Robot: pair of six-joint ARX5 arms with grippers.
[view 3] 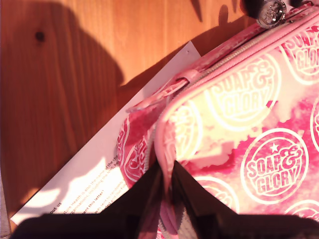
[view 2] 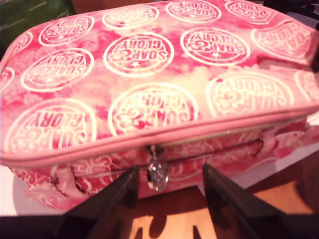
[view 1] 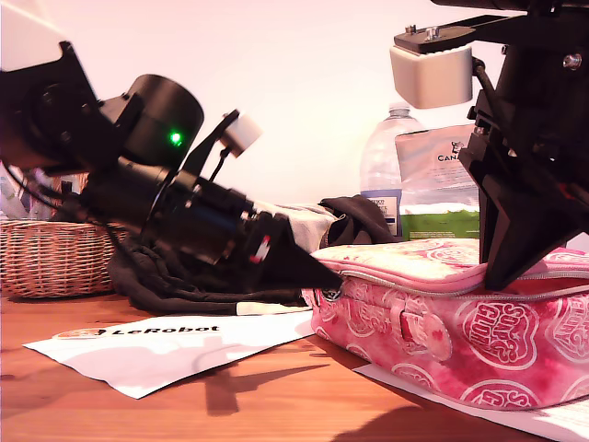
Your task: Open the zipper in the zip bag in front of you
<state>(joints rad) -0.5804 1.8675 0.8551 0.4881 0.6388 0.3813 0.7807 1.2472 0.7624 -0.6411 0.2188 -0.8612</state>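
Exterior view: my first hand (view 1: 324, 276), reaching in near-level from that view's left, sits open at the end of the zip bag (view 1: 442, 322), jaws either side of the ring pull (view 2: 158, 174) of the zipper (view 2: 219, 135). It should close squarely on the ring before dragging. My second hand (view 3: 167, 191) comes down steeply, pinching the bag's top edge, steadying it on the desk (view 1: 276, 396).

- The zip bag (view 2: 149, 84) carries repeated white round prints reading "SOAP & GLORY".
- The white paper sheet (view 1: 156, 350) on the table reads "LeRobot".
- The silver and green pouch (view 1: 440, 184) shows the letters "CANA", cut off by an arm.
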